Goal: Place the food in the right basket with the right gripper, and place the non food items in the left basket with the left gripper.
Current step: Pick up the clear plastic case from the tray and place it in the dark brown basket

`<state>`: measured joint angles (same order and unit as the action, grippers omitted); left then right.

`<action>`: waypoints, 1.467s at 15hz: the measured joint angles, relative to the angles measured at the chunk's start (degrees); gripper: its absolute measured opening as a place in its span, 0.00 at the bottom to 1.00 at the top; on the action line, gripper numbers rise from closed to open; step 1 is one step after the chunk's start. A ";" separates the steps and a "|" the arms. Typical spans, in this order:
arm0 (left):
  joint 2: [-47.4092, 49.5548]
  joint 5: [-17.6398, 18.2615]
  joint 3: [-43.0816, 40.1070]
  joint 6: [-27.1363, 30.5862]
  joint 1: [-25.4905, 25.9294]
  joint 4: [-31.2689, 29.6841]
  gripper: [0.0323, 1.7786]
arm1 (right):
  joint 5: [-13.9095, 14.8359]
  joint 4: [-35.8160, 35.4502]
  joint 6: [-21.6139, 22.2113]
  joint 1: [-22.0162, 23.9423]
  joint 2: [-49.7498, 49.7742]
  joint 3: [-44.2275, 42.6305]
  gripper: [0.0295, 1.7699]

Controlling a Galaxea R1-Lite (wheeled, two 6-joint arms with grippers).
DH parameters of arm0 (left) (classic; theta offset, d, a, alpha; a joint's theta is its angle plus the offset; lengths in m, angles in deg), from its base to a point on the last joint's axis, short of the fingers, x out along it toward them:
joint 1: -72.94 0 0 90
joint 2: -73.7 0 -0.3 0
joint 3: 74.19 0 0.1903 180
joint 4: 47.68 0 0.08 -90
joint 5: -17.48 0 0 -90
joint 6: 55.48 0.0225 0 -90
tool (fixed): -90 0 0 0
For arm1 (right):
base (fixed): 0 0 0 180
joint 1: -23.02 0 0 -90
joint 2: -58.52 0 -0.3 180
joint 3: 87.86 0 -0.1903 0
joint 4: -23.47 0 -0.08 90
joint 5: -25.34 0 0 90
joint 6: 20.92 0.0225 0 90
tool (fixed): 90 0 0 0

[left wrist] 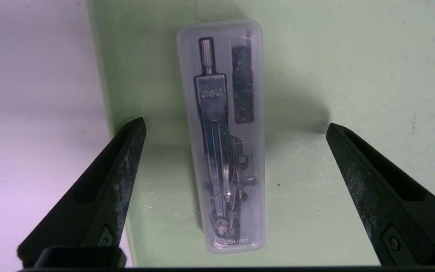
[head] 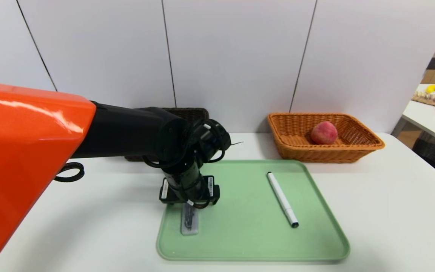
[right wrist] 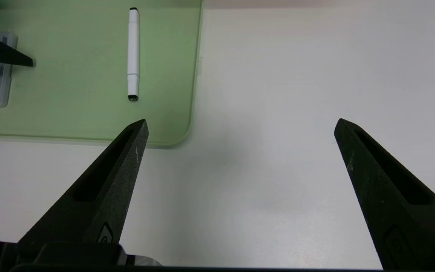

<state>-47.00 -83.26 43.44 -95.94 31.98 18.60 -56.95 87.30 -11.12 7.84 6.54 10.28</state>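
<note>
L arm (head: 32, 143) reaches over the tray (head: 255, 245), its jaws wide apart astride the compass case (left wrist: 221, 136) near the tray's L edge, prob. light, stiff, a bit slippery plastic, best gripped mid-length across the narrow sides; R jaws apart, idle beside tray.

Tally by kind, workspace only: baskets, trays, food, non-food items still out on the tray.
Baskets: 2 (dark brown basket, orange wicker basket)
Trays: 1 (green tray)
Food: 1 (peach, in the orange wicker basket)
Non-food on tray: 2 (compass case, white pen)
Total: 6
</note>
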 joint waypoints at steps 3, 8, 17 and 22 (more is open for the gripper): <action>0.06 0.00 -0.04 0.02 -0.02 0.13 0.95 | 0.00 0.00 -0.02 0.00 -0.13 -0.02 0.96; 0.05 -0.12 0.05 0.41 -0.11 0.26 0.95 | -0.02 -0.06 -0.10 -0.01 -0.22 -0.20 0.96; -0.35 -2.24 0.05 1.27 -0.20 1.02 0.95 | -0.02 0.00 -0.07 -0.01 -0.13 -0.13 0.96; -0.52 -2.49 0.11 1.33 -0.18 1.10 0.95 | -0.02 0.02 -0.10 -0.01 -0.05 -0.13 0.96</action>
<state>-47.53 -85.75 43.55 -94.61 31.80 19.70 -56.98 87.33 -11.22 7.83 6.49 10.15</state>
